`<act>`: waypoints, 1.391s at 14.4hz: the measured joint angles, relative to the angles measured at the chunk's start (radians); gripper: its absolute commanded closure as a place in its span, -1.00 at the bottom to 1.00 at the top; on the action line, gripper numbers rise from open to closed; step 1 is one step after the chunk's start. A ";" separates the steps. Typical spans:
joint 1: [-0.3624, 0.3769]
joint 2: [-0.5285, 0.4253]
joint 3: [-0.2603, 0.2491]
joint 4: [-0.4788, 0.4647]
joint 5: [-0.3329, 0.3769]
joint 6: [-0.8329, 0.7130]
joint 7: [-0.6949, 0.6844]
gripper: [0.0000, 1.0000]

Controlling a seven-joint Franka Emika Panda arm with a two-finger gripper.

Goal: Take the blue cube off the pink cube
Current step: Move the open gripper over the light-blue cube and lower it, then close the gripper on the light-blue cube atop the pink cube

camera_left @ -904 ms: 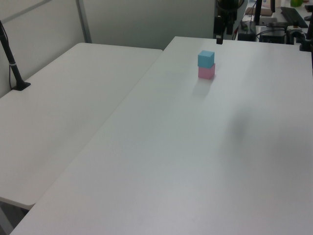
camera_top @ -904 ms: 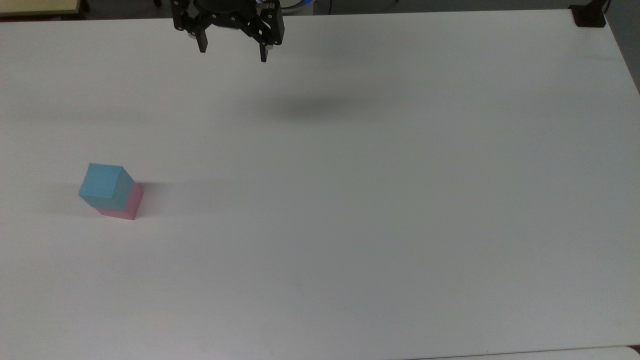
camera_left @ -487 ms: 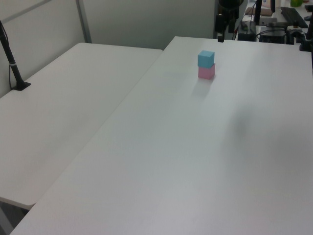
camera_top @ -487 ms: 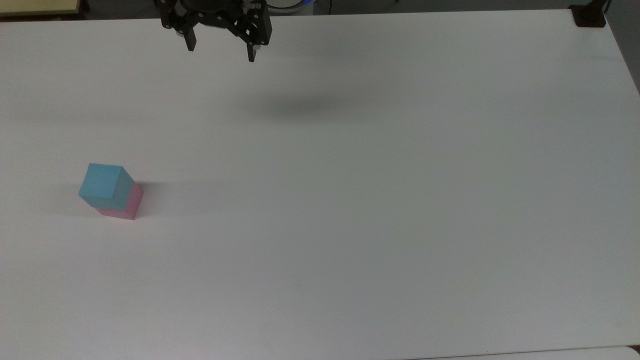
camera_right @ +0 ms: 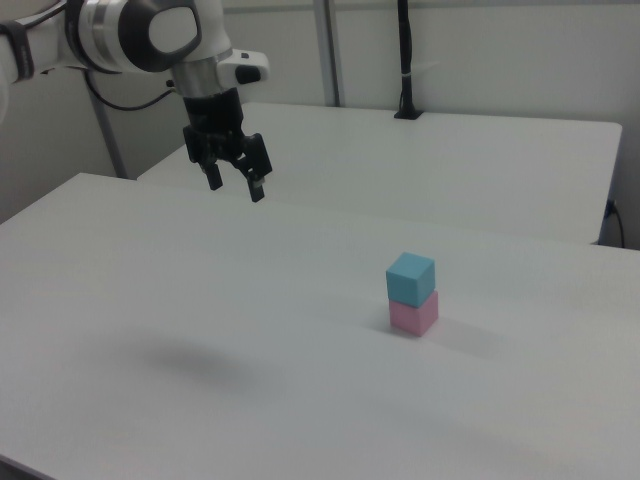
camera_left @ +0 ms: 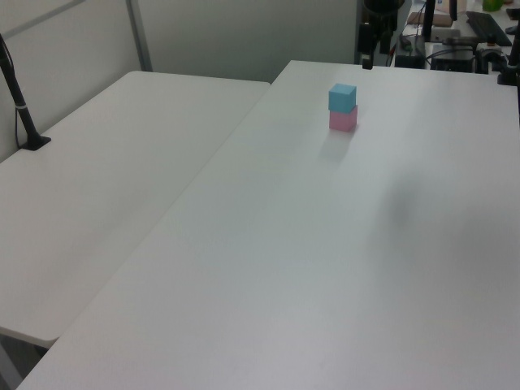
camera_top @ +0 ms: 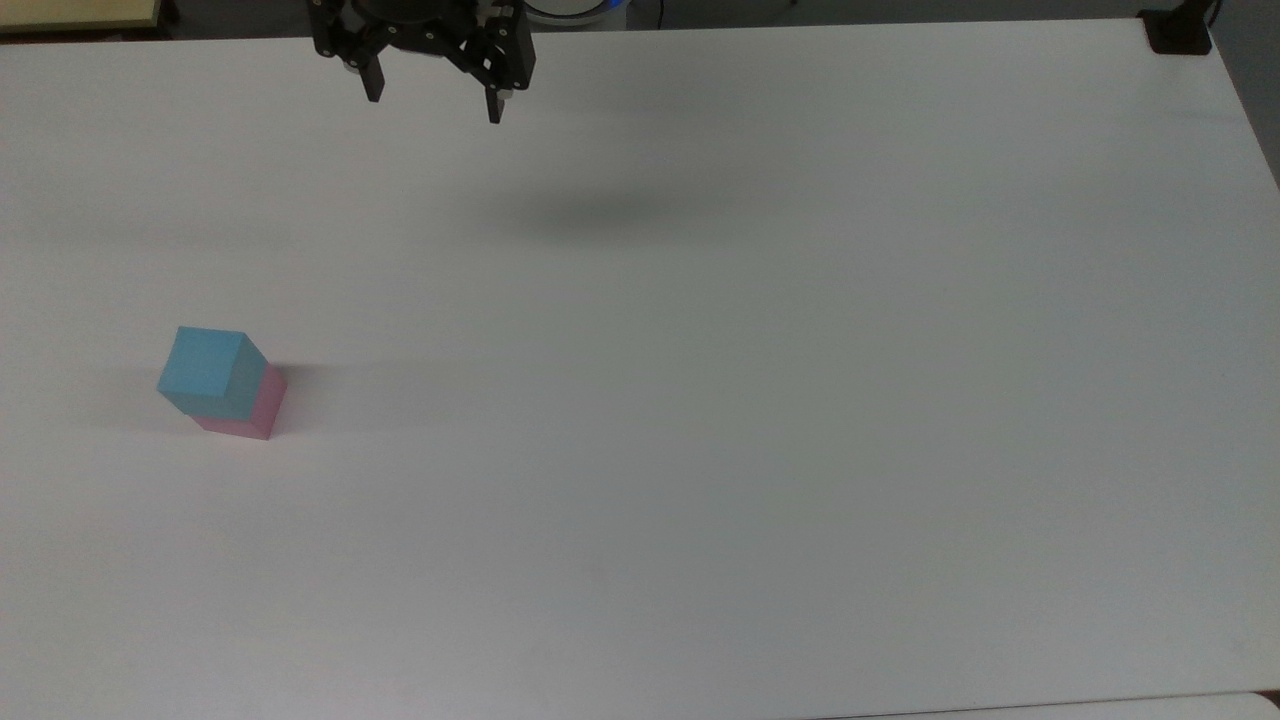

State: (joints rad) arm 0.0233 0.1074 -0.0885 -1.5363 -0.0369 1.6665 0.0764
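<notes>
**Legible markings: none found**

I check all three views and read no text, label, brand, number or sign. The faces of the blue cube (camera_top: 205, 362) and the pink cube (camera_top: 262, 407) are plain, and the white table (camera_top: 760, 400) carries no markings I can make out.

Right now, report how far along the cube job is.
Done: nothing yet. The blue cube sits on the pink cube, aligned, on the table.
In hand: nothing. The gripper is open and empty, raised above the table, well apart from the stack.
Left: reach the stack, grasp the blue cube, lift it and set it down elsewhere.
</notes>
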 measured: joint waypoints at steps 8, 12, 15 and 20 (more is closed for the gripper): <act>-0.133 0.090 -0.003 0.000 0.000 0.153 -0.175 -1.00; -0.226 0.203 -0.004 0.019 0.000 0.336 -0.194 -1.00; -0.262 0.295 -0.005 0.042 -0.003 0.446 -0.195 -1.00; -0.280 0.391 -0.004 0.057 -0.008 0.596 -0.195 -1.00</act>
State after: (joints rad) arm -0.2564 0.4988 -0.0928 -1.4792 -0.0447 2.2626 -0.1189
